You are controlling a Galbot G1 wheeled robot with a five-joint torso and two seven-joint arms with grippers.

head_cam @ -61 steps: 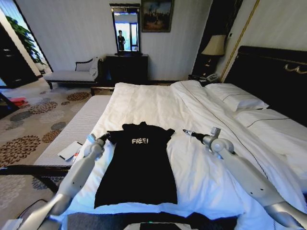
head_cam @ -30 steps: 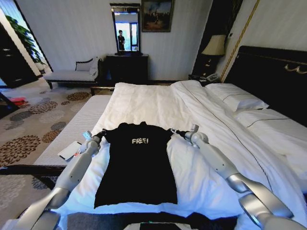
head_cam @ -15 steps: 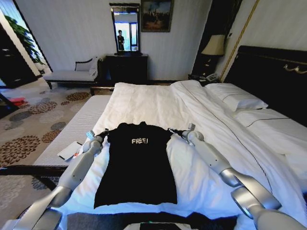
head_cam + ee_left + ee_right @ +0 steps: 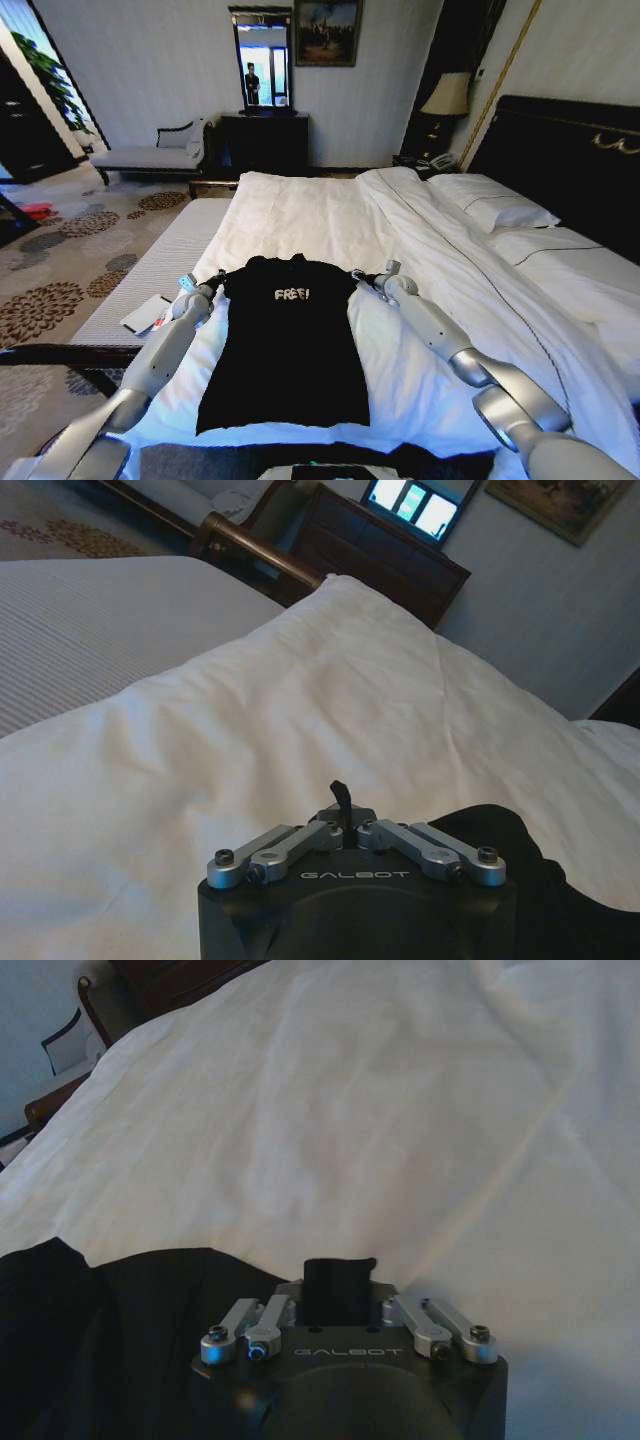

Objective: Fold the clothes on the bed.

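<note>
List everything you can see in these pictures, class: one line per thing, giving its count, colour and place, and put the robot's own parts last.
Top: one, black with white FREE! lettering, flat on the bed's near end.
Bed: one, white duvet, dark headboard on the right.
Pillows: two, white, by the headboard.
Chaise bench: one, grey, far left by the wall.
Mirror: one, dark frame, above a dark dresser on the far wall.
Lamp: one, beige shade, beside the headboard.
Painting: one, on the far wall.
Left gripper: one, at the top's left shoulder.
Right gripper: one, at the top's right shoulder.
</note>
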